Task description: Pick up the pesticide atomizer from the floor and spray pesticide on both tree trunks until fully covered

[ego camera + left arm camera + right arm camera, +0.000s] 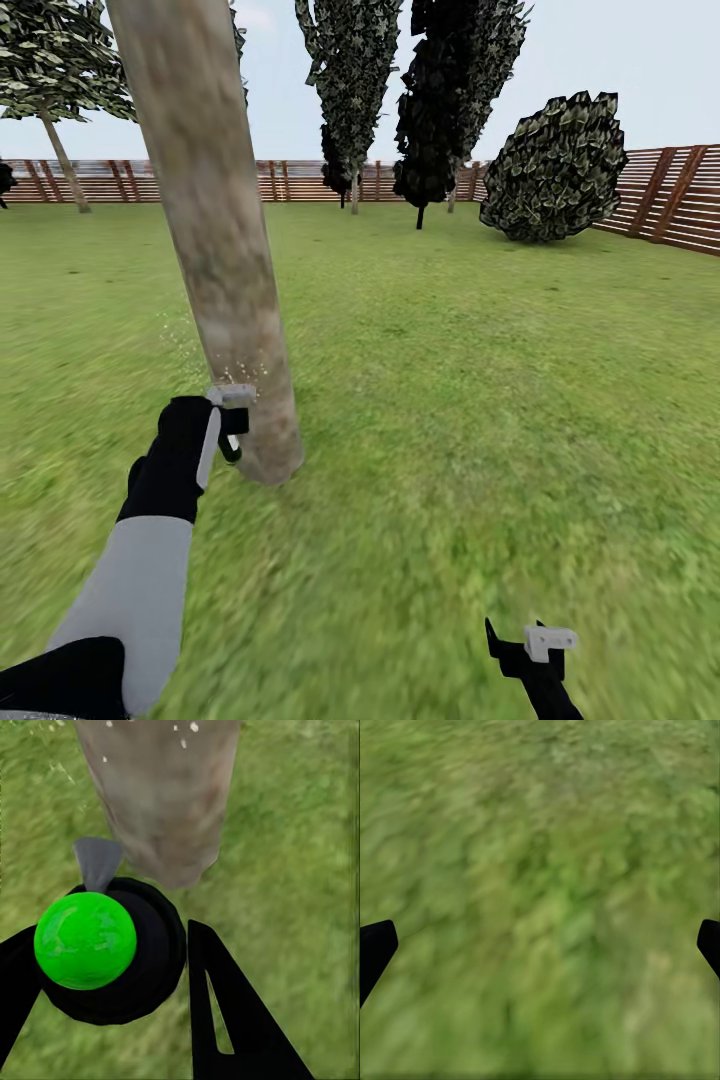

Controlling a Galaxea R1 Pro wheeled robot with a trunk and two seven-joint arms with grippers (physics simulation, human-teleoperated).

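A thick pale grey-beige mottled tree trunk (215, 250) rises from the grass lawn (480, 400) just ahead, left of centre. My left gripper (225, 425) is low beside the trunk's base, shut on the pesticide atomizer. In the left wrist view the atomizer (86, 940) shows a bright green round top on a black body, with a grey nozzle aimed at the trunk (161, 795). It sits between my left gripper's (112, 975) black fingers. Pale spray specks (200, 350) float around the lower trunk. My right gripper (525, 645) hangs open over bare grass (540, 832), holding nothing.
A brown slat fence (670, 195) rings the lawn at the back and right. Two dark cypresses (350, 90) and a round dark bush (558, 170) stand far ahead. Another leafy tree with a pale trunk (62, 160) stands far back left.
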